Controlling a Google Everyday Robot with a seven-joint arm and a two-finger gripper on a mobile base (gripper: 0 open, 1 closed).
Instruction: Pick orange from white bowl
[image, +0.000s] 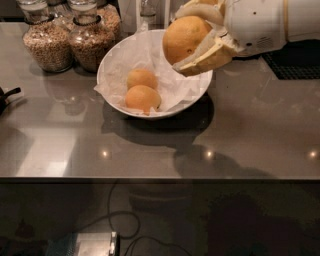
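My gripper (192, 37) is shut on the orange (185, 37) and holds it in the air above the right rim of the white bowl (117, 57). The cream fingers (205, 57) clasp the fruit from above and below. The white arm reaches in from the upper right. The bowl is lined with crumpled white paper and stands on the grey counter. Two more oranges (142, 97) lie in it, one behind the other, left of the gripper.
Two glass jars of grain (50, 42) stand behind the bowl at the upper left. A dark mat (295, 65) lies at the right edge. A black object (6, 97) pokes in at the left edge. The counter's front edge (160, 177) runs across the middle.
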